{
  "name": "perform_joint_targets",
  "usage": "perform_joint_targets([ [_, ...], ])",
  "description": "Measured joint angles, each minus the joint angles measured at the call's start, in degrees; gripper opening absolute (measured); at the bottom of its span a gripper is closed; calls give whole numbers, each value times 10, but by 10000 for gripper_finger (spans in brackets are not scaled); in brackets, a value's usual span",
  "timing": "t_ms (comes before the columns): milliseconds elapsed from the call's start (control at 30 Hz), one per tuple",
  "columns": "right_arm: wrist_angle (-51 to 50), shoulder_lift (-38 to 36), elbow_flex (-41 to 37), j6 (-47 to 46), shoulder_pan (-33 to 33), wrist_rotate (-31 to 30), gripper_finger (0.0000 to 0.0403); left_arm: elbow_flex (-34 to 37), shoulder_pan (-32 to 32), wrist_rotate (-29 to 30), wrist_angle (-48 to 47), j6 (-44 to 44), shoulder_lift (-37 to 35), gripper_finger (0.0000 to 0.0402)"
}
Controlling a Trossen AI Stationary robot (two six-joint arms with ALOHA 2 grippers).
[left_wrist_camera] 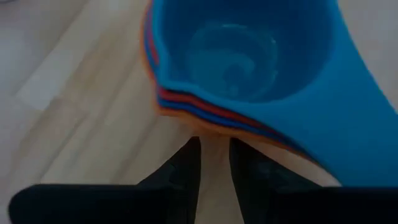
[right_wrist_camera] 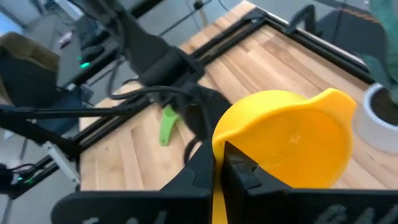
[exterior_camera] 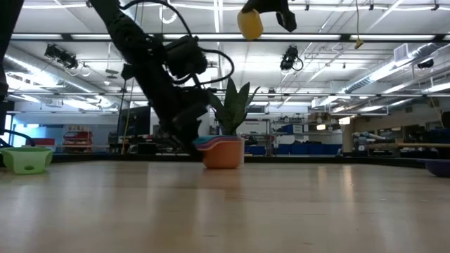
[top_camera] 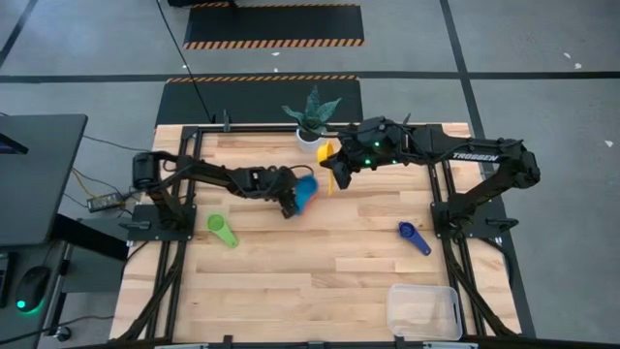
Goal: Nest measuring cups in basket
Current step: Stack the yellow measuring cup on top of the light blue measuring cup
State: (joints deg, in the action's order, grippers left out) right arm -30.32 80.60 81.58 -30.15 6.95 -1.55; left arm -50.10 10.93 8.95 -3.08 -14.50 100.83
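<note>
the basket (top_camera: 423,311) sits at the table's near right corner. the nested stack of cups (top_camera: 304,192) rests mid-table, its handle outside the narrowly parted left gripper (top_camera: 289,206). the right gripper (top_camera: 339,173), clamped tight, holds the yellow cup (top_camera: 325,152) aloft. green cup (top_camera: 222,230) and navy cup (top_camera: 414,237) lie apart.

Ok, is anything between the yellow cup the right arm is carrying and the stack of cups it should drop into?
Nothing visible. The right gripper holds the yellow cup in the air by its handle, up beside the plant pot. The nested stack sits on the table with its top open; the left gripper is beside it, pinching nothing.
</note>
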Motion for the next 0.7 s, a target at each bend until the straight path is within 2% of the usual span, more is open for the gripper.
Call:
perform_joint_targets([
  [133, -21, 0, 0, -27, 4, -6, 12, -41, -4, 6, -30, 2, 4, 91],
  [300, -51, 0, 0, -55, 4, -37, 12, -71, 2, 67, -91, 26, -21, 91],
  [433, -79, 0, 0, -92, 4, -63, 12, -88, 12, 64, -159, 32, -41, 91],
  [567, -94, 6, 0, -143, 3, -93, 12, -97, 19, 81, -225, 25, -80, 91],
  [700, -89, 38, 0, -186, -2, -95, 12, -98, 20, 89, -266, -11, -143, 91],
])
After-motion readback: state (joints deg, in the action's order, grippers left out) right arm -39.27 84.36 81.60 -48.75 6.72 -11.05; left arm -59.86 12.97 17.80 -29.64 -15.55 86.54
